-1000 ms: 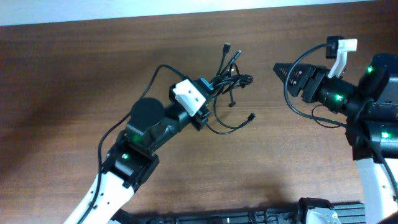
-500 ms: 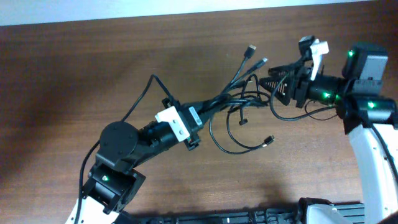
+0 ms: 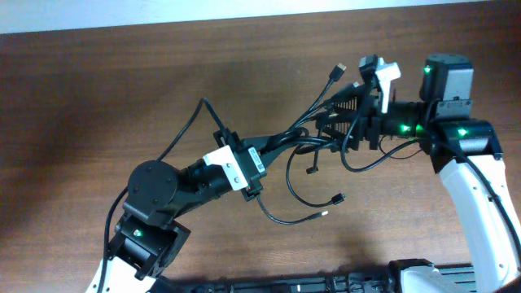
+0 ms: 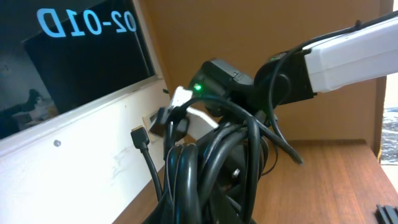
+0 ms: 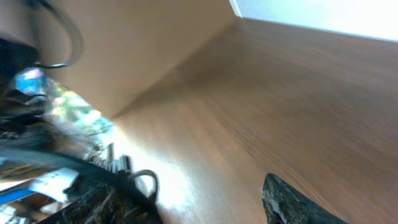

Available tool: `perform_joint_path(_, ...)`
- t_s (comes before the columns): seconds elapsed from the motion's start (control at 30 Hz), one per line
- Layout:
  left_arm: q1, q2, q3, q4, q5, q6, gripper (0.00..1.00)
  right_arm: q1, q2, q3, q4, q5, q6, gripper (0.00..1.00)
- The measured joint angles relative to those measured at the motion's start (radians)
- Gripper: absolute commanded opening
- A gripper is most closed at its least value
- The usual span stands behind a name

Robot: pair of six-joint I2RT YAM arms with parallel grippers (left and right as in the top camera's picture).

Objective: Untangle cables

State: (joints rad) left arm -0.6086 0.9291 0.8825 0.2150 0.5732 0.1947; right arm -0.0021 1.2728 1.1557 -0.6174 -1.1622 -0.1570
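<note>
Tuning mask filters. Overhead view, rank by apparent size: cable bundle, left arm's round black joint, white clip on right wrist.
1. cable bundle
2. left arm's round black joint
3. white clip on right wrist
Clear gaps, no ties.

The setting is a robotics laboratory bench. Indicators:

- A left arm (image 3: 155, 191) and a right arm (image 3: 476, 191) are mounted at the near edge of a wood-grain table (image 3: 81, 98).
- Green status lights (image 3: 404, 128) glow on the arms.
- A white wall (image 3: 244, 6) borders the far edge.
- A dark glass panel (image 4: 74, 68) carries a mirrored label (image 4: 87, 22) reading "02-01D".
</note>
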Motion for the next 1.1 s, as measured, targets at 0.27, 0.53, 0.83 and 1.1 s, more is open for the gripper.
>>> perform_joint_path(0.27,0.001,-0.014,-0.002,-0.006,-0.006,0.026,0.0,0.006,0.0,0.002,-0.219,0.579,0.188,0.68)
perform_joint_path(0.53,0.091,-0.066,-0.008,-0.049,-0.008,0.035,0.0,0.008,0.0,0.005,-0.303,0.792,0.207,0.68)
perform_joint_path(0.83,0.151,-0.144,-0.009,-0.081,-0.008,0.035,0.0,-0.158,0.0,0.004,-0.318,0.755,0.283,0.78)
perform_joint_path(1.1,0.151,-0.128,-0.009,-0.145,-0.076,0.035,0.0,-0.158,0.0,0.004,-0.286,0.426,0.254,0.78)
